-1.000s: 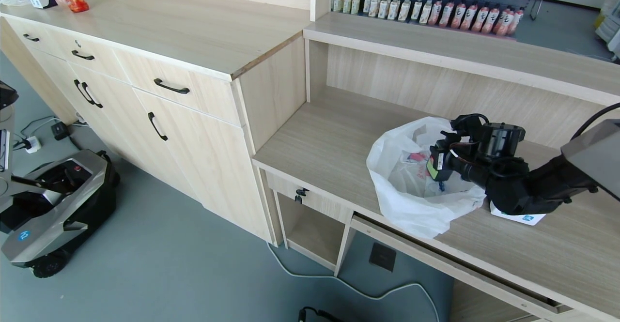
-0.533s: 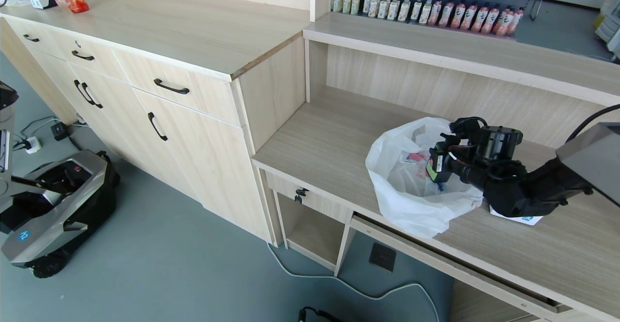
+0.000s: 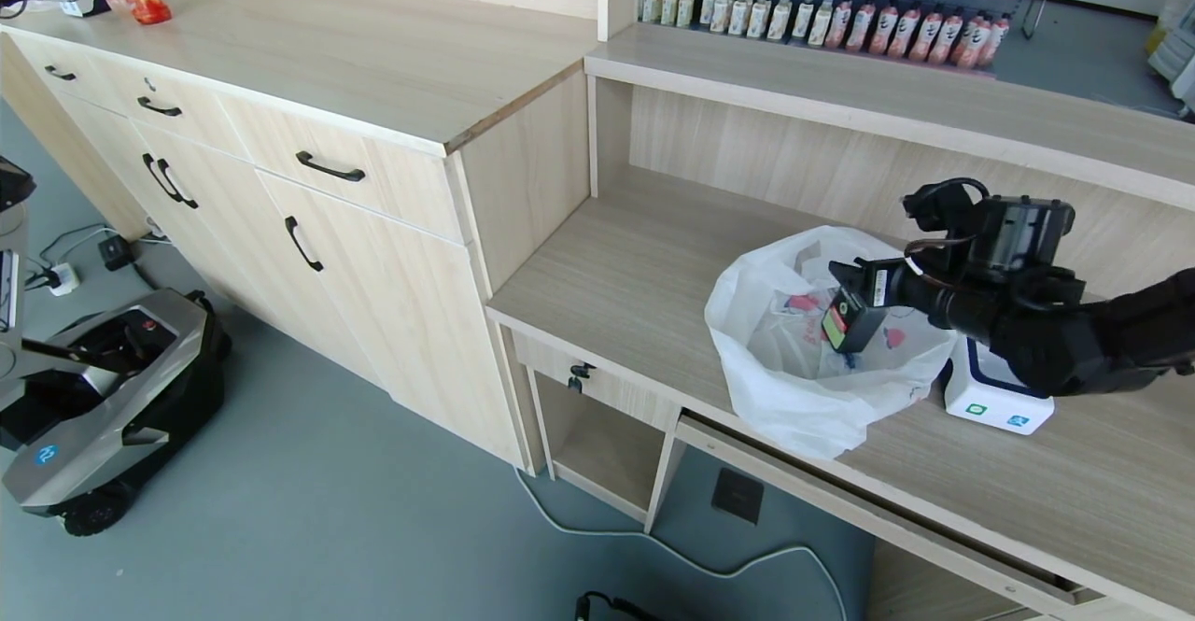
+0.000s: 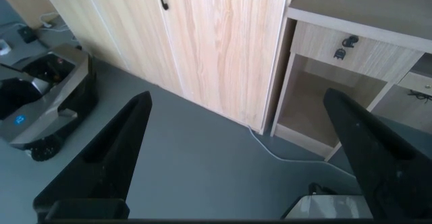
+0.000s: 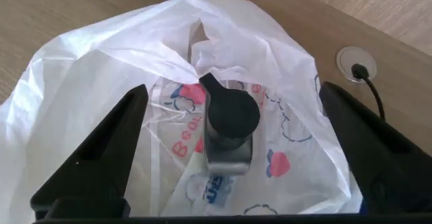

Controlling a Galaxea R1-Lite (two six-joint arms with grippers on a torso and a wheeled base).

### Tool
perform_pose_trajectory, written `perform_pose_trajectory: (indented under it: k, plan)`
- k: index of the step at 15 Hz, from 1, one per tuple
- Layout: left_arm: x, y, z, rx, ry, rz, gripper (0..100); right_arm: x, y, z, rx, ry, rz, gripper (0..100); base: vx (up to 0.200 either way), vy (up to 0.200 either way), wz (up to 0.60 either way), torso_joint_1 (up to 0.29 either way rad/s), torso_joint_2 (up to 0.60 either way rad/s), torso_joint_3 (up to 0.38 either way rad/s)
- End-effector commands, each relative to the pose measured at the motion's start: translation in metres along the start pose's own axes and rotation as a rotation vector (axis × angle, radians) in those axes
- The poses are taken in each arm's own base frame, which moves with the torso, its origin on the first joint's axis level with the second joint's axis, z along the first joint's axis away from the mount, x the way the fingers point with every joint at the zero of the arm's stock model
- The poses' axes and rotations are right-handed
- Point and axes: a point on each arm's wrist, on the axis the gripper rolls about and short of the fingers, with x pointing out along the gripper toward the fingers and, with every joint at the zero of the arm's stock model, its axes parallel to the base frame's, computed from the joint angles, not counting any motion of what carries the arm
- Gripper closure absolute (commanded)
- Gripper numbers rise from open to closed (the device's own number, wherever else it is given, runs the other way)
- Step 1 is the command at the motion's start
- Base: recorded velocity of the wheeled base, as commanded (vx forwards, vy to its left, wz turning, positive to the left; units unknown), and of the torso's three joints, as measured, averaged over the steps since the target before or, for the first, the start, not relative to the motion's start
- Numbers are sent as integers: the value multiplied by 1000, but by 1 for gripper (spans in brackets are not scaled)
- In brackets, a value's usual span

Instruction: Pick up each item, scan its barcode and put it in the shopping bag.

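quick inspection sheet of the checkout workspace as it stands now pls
surface: wooden counter, bare wood around the bag
job's things: white shopping bag open on the counter; inside, a black-capped item standing among printed packets
also for the job: white barcode scanner right beside the bag
grippers: right gripper open above the bag's mouth; left gripper open, over the floor by the cabinet
cables: black cable into a counter grommet; white cable on the floor
surroundings: rows of bottles on a shelf behind
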Motion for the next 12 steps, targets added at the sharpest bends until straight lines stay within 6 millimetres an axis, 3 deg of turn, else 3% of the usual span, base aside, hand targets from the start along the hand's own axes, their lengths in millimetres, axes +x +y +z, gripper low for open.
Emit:
perform_pose_trajectory:
  k: [1,2,3,4,5,7,9,12]
  plan:
    - [0,0,0,0,-1,1,0,-136,-36,45,-119,22,-96,0,0,0,0,0,0,0]
    - [0,0,0,0,-1,1,0,-159,-45,44,-149,33,-136,0,0,0,0,0,0,0]
    - [0,0,0,0,-1,1,0,-199,-63,37,-207,58,-254,0,0,0,0,0,0,0]
    - [0,0,0,0,-1,1,0,-220,-76,37,-254,57,-344,0,0,0,-600,-7,-2,7]
    - [0,0,0,0,-1,1,0,-229,-82,39,-266,53,-381,0,0,0,-600,2,2,2]
    - [0,0,0,0,-1,1,0,-267,-91,39,-246,97,-511,0,0,0,-600,-2,5,9]
    - [0,0,0,0,-1,1,0,-295,-93,28,-202,219,-646,0,0,0,-600,2,5,5]
    - [0,0,0,0,-1,1,0,-298,-100,26,-68,266,-807,0,0,0,-600,2,1,5]
